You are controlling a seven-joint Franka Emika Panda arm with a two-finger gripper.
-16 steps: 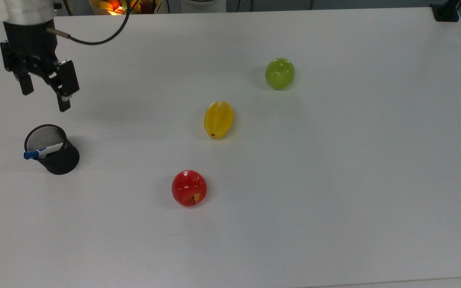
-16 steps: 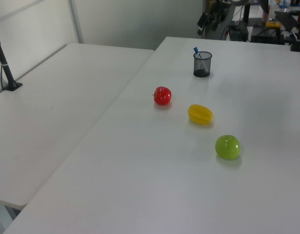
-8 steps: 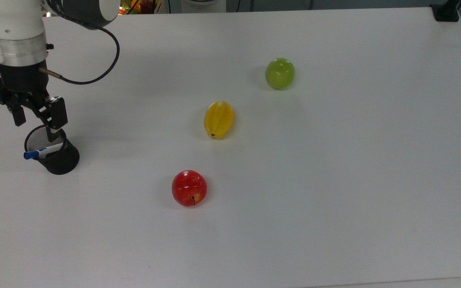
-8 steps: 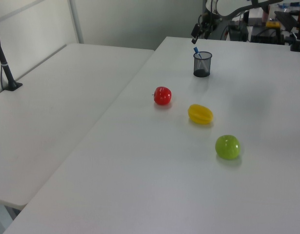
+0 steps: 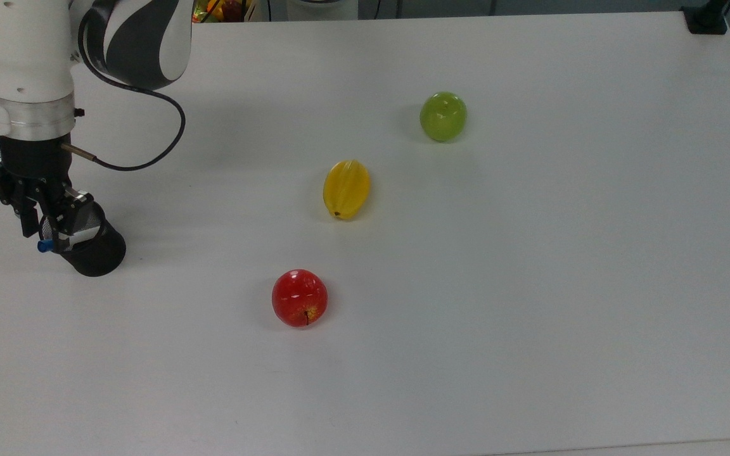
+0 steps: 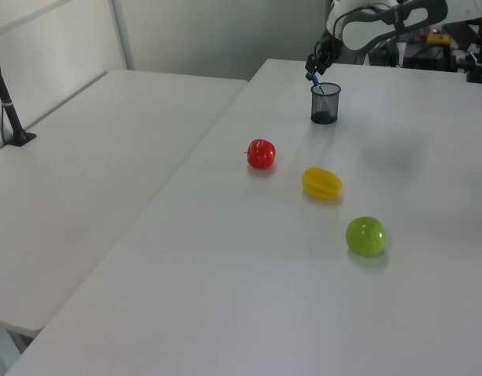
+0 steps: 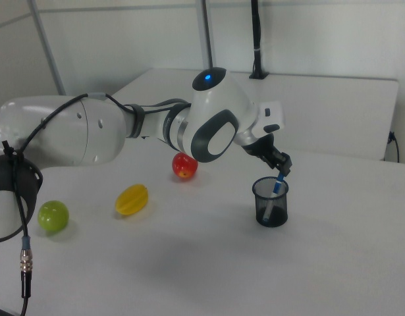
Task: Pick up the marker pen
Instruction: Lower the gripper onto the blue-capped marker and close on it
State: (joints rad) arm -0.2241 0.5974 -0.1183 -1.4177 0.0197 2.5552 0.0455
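So the marker pen (image 7: 275,189) is standing in the black mesh pen cup (image 7: 270,203) near the corner of the white table (image 5: 530,285), leaning against the rim with its blue cap end poking out the top. I've got the gripper (image 5: 47,229) right at that cap end; in the top view the fingers sit either side of the blue tip, just over the cup's mouth. They're not clamped on it yet, only straddling it, though the fingers hide most of the pen from above. Handling-wise I'd expect this to be easy but fiddly: a plastic marker is light and rigid, so it won't bend or need much squeeze, but the barrel is slim, round and smooth, so it could roll or pivot between flat pads. My plan is to hold it just under the cap, across the barrel, and lift along the pen's own lean so it doesn't lever against the rim. The cup looks light too, so dragging sideways could tip it. The red apple (image 5: 300,297), yellow starfruit (image 5: 346,189) and green apple (image 5: 443,116) are well apart from all this.
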